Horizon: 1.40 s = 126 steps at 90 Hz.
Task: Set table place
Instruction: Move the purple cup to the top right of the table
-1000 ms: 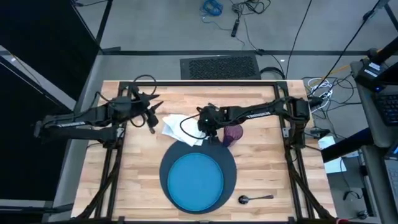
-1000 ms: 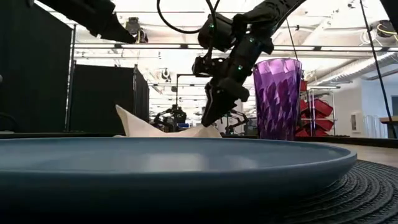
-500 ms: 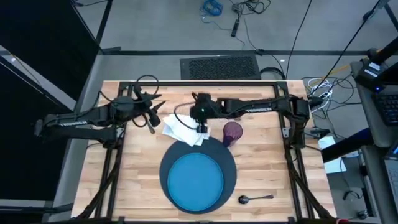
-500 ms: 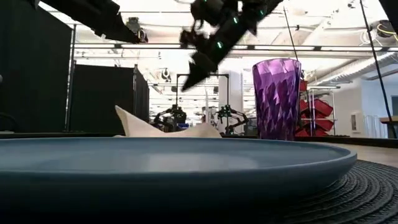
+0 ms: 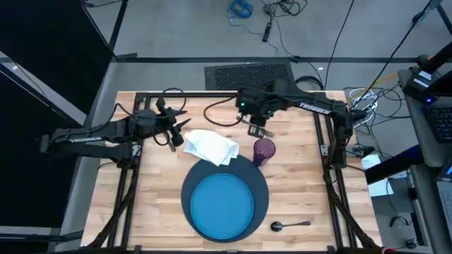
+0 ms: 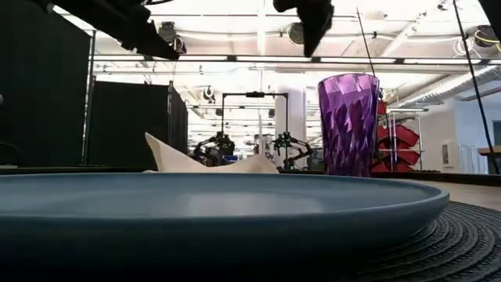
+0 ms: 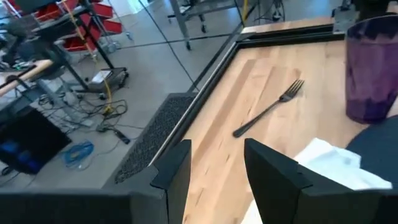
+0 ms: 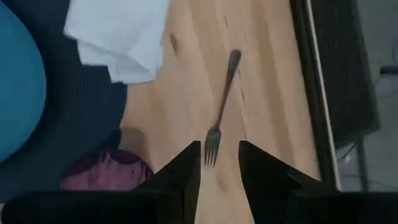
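Note:
A bright blue plate [image 5: 224, 204] lies on the dark round charger [image 5: 262, 185] at the table's near middle. The white napkin [image 5: 210, 147] lies crumpled, one corner on the charger's far left rim. The purple cup [image 5: 264, 150] stands upright at the charger's far right rim. A dark fork [image 8: 222, 102] lies flat on the wood beyond the cup. My right gripper [image 5: 256, 128] hangs open high above the fork, touching nothing. My left gripper [image 5: 176, 131] hovers open left of the napkin. A spoon [image 5: 289, 225] lies at the near right. No knife shows.
The table's black frame [image 5: 212, 94] runs along the far edge just beyond the fork. Bare wood [image 5: 304, 183] lies right of the charger, and more [image 5: 159, 190] to its left. A dark mat [image 5: 248, 75] and cables lie on the floor past the far edge.
My right gripper has risen from the napkin's right edge, then swung toward the table's far right, and now hangs high over the fork. The napkin stays on the table where it was. My left arm has barely moved.

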Available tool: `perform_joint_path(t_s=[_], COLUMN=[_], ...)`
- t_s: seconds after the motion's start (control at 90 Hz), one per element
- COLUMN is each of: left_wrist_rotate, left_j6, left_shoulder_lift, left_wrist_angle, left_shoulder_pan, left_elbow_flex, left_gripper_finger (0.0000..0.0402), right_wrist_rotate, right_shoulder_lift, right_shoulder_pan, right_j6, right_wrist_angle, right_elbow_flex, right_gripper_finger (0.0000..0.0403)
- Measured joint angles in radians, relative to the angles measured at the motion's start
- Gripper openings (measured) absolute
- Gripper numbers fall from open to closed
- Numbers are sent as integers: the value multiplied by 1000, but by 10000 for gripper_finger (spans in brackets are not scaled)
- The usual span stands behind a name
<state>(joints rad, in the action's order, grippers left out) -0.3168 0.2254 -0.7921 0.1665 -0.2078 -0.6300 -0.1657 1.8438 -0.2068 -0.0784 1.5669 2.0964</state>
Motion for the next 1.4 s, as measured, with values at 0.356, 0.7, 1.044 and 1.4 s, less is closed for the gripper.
perform_joint_path(t_s=[0.356, 0.7, 1.044, 1.4], left_wrist_rotate=[40, 43, 44, 54], left_j6=[-10, -10, -11, -13], left_shoulder_lift=[0, 0, 0, 0], left_wrist_angle=[-2, -9, -12, -24], left_shoulder_pan=[1, 1, 1, 1], left_elbow_flex=[0, 0, 0, 0], left_gripper_finger=[135, 135, 135, 135], right_wrist_rotate=[59, 69, 108, 131], right_shoulder_lift=[-98, -100, -104, -101], right_shoulder_pan=[-17, -15, -23, -27], right_j6=[-97, -113, -61, -55], right_wrist_angle=[5, -103, -134, -53], right_elbow_flex=[-298, -567, -594, -357], right_gripper_finger=[173, 278, 286, 286])
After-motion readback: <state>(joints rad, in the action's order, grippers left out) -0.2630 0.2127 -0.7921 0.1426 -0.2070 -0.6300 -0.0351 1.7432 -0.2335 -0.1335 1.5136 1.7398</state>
